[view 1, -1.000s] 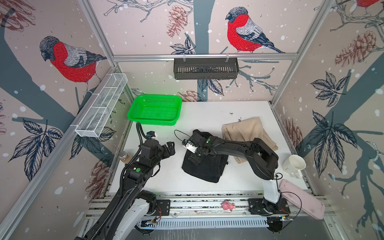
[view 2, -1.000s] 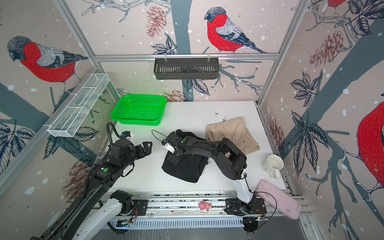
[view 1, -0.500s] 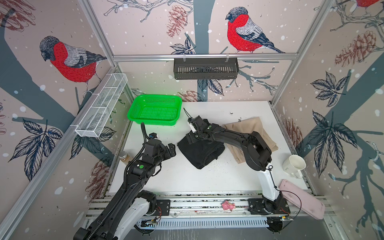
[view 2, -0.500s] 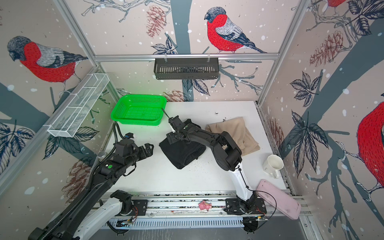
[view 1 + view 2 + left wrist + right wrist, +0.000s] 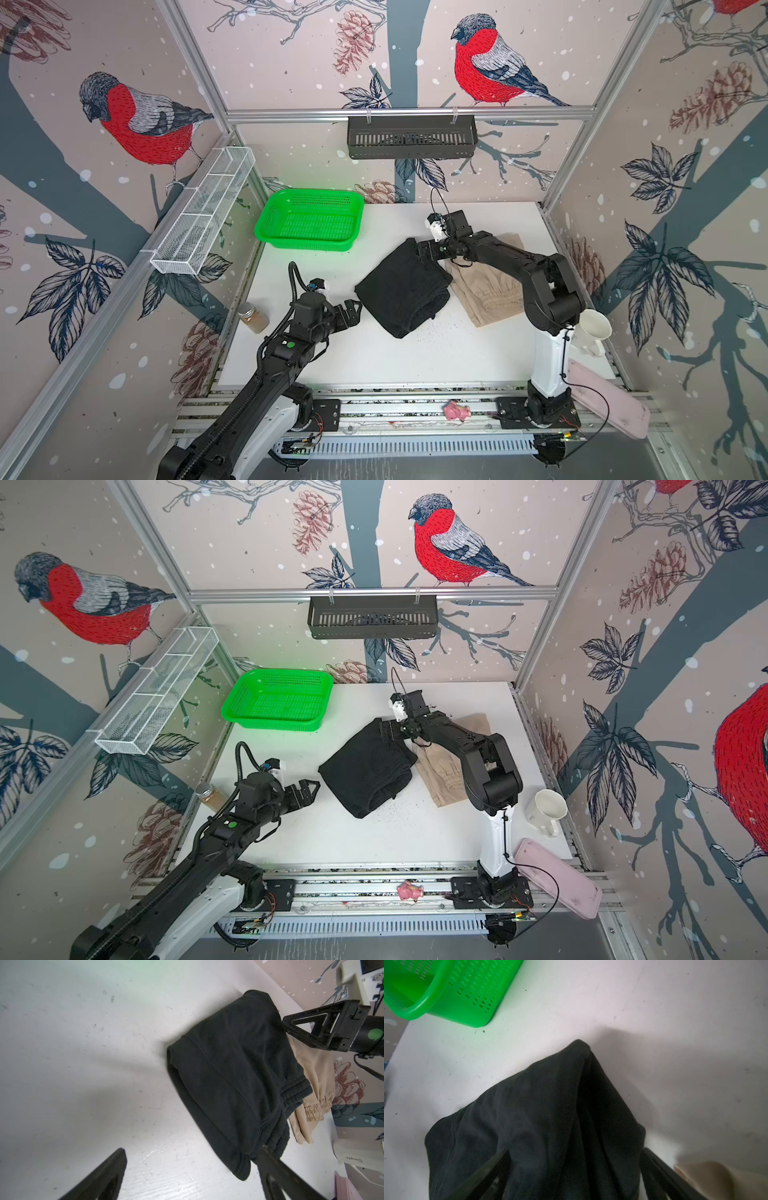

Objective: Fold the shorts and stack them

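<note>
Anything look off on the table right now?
Yes. The folded black shorts lie diagonally and cover only one edge of the beige shorts, so the stack is askew. Dark specks are scattered on the white table beside the black pair's near corner.

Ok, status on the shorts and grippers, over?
Left gripper open, beside black shorts. Right gripper open, at their far corner. Black shorts folded, edge overlapping tan shorts, not stacked. Basket apart, nothing in the way.
</note>
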Motion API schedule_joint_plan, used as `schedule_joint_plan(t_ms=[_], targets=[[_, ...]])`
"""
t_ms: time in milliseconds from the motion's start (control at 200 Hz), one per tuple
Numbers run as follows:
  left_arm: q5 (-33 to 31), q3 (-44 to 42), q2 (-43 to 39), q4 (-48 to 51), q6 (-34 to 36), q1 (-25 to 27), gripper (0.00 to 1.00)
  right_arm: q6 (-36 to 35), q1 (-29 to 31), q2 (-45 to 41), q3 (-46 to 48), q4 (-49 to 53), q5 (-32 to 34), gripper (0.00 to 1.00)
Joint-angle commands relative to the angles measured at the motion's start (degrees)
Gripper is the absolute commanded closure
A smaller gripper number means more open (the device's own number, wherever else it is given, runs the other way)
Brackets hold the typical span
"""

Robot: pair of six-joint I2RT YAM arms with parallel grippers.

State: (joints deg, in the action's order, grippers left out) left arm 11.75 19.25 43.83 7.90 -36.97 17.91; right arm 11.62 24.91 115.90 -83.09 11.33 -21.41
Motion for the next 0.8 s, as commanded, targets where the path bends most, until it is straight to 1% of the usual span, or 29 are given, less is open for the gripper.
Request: schedule_joint_plan(t_ms=[0, 60, 115, 265, 355, 440, 520, 595, 630, 685, 725, 795], targets=[[4.99, -2.79, -0.10, -9.61, -3.58, -0.12, 0.02, -0.29, -0.01, -0.22, 1.52, -4.95, -6.62, 0.03], [5.54, -4.37, -0.14, -11.70, -4.80, -0.12, 0.02, 0.74, -0.30, -0.04, 3.35, -6.11, -7.33, 0.03], [5.91, -4.92, -0.15, -12.46, -5.13, -0.10, 0.02, 2.05, -0.65, -0.27, 6.26, -8.24, -9.34, 0.03], [5.63, -3.20, -1.06, -9.46, -3.66, -0.07, 0.02, 3.84, -0.64, -2.67, 14.19, -12.26, -9.68, 0.03], [4.07, -2.82, -1.63, -7.70, -2.14, -0.08, 0.02, 5.38, -0.34, -6.00, 18.96, -13.97, -8.64, 0.04], [2.70, -2.89, -1.74, -6.69, -1.55, -0.15, 0.02, 8.55, 0.71, -11.64, 25.25, -16.56, -7.31, 0.05], [1.62, -2.99, -1.32, -7.05, -1.45, -0.08, 0.02, 12.42, 3.80, -18.23, 32.09, -18.25, -2.82, 0.05], [0.71, -3.16, -0.32, -8.88, -1.11, -0.10, 0.02, 17.71, 9.07, -24.28, 38.38, -19.13, 3.28, 0.04], [0.27, -3.17, 0.52, -9.91, -0.93, -0.08, 0.02, 19.01, 11.78, -26.78, 40.10, -17.81, 6.15, 0.04], [-0.06, -2.85, 2.29, -11.06, -0.43, -0.10, 0.02, 20.38, 14.81, -30.16, 40.99, -12.60, 11.71, 0.03], [-0.06, -2.39, 3.91, -11.77, 0.04, -0.07, 0.02, 20.65, 15.33, -32.23, 40.78, -8.54, 14.38, 0.02], [0.00, -1.32, 7.10, -12.46, 1.13, -0.07, 0.02, 19.94, 13.22, -35.31, 39.97, -2.51, 16.85, 0.02]])
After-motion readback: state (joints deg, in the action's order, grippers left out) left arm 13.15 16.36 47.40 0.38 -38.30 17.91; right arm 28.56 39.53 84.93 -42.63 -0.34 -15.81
